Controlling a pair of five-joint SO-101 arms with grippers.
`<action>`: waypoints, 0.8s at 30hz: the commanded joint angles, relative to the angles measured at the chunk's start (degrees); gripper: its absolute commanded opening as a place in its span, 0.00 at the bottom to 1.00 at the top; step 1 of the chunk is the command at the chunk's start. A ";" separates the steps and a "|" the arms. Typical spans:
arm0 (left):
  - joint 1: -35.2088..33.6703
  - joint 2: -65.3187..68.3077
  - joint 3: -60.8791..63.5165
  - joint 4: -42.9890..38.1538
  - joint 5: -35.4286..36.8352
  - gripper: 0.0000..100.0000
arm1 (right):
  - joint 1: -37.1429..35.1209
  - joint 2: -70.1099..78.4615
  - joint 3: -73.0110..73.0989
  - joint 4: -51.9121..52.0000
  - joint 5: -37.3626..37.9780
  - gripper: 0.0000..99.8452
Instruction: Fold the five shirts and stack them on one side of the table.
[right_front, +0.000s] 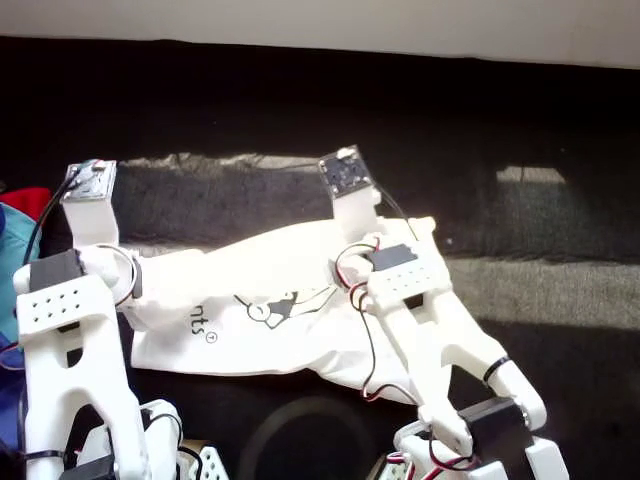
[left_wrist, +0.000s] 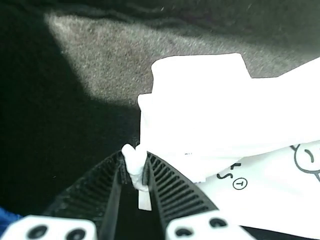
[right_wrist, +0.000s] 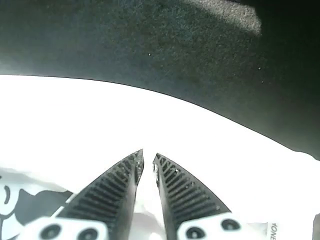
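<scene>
A white shirt (right_front: 250, 345) with a dark printed drawing lies crumpled across the middle of the dark table (right_front: 520, 120). My left gripper (right_front: 105, 250) stands at the shirt's left edge. In the left wrist view this gripper (left_wrist: 136, 162) is shut on a small pinch of the white shirt (left_wrist: 225, 115), whose folded sleeve lies beyond it. My right gripper (right_front: 355, 238) is at the shirt's far right part. Its ribbed fingers (right_wrist: 175, 185) are pressed almost together on the white shirt (right_wrist: 100, 115), where the fabric rises toward them.
Red cloth (right_front: 22, 200) and teal cloth (right_front: 12, 260) lie at the table's left edge, and blue cloth (left_wrist: 7, 222) sits beside the left gripper. A sunlit band (right_front: 240, 200) crosses the dark table behind the shirt. The far side is bare dark cloth.
</scene>
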 joint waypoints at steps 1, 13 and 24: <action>-3.12 -0.66 1.89 -0.79 -3.52 0.01 | -2.86 -0.57 -0.66 2.51 -0.35 0.01; -1.71 -0.66 2.33 -1.85 -3.78 0.01 | -2.59 -10.51 -15.43 23.16 -0.35 0.25; -1.71 -0.75 2.15 -2.11 -3.69 0.01 | 2.42 6.02 -17.89 17.45 -0.35 0.19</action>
